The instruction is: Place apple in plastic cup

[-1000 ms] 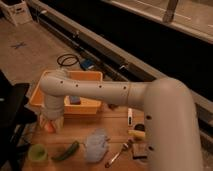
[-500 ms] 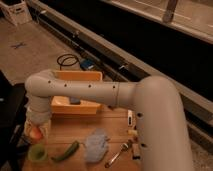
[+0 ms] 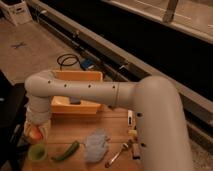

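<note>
1 light green plastic cup (image 3: 37, 151) stands at the near left corner of the table (image 3: 112, 131), upright with its mouth open to the camera. Just beyond it, almost directly above its far rim, the apple (image 3: 36, 133) shows as an orange-red patch under the wrist of the arm, so the tool (image 3: 37, 131) sits well above the left edge of the table with the fruit clamped in it. The fingers themselves are visible below the white wrist, and the fruit hanging there off the surface suggests a closed grip on it.

To do this step well, the apple needs to be centred over the cup mouth before release; right now it looks a little short of centre, toward the far rim. The cup appears only slightly wider than the fruit, so a small drift toward the near side and a low release would be safer than a drop from height, which could tip the light cup.

To the right lie a green pepper-like vegetable (image 3: 65, 151), then a crumpled pale blue cloth (image 3: 96, 144), and a metal utensil (image 3: 116, 156), all apart from the cup. Farther back sits a yellow tub (image 3: 75, 105).
</note>
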`<state>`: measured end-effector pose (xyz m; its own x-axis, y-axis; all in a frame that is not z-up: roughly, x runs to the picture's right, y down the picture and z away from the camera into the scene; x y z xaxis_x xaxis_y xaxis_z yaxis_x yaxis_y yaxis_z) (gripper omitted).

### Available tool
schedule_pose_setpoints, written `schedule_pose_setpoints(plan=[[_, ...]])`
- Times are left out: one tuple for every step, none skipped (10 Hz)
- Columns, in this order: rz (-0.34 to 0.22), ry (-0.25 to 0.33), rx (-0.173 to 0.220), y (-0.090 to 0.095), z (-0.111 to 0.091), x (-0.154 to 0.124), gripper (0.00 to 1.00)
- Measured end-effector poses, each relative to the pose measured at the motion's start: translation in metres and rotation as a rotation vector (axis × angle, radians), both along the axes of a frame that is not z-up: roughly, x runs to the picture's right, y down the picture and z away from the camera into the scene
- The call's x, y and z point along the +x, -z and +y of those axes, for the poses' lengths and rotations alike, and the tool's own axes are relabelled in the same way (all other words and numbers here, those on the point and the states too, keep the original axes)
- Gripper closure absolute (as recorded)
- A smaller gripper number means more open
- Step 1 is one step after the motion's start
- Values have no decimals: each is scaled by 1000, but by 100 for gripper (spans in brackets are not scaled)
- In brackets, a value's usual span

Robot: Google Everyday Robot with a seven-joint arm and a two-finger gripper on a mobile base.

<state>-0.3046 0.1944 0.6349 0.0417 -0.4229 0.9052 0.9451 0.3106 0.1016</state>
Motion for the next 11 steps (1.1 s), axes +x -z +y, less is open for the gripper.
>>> schedule_pose_setpoints(plan=[[-1, 14, 3, 0, 2, -3, 100], [-5, 34, 4, 2, 8, -11, 100], [-12, 56, 0, 3, 17, -20, 100], [-18, 65, -4, 2, 24, -24, 100], [-25, 68, -16, -2, 32, -25, 100], [-34, 70, -27, -4, 40, -27, 100], [-42, 71, -41, -7, 48, -29, 100], [-46, 67, -55, -9, 53, -29, 99], [-50, 62, -78, -14, 63, -29, 90], [-52, 57, -99, -19, 70, -28, 81], [-54, 51, -117, -22, 75, -27, 73]])
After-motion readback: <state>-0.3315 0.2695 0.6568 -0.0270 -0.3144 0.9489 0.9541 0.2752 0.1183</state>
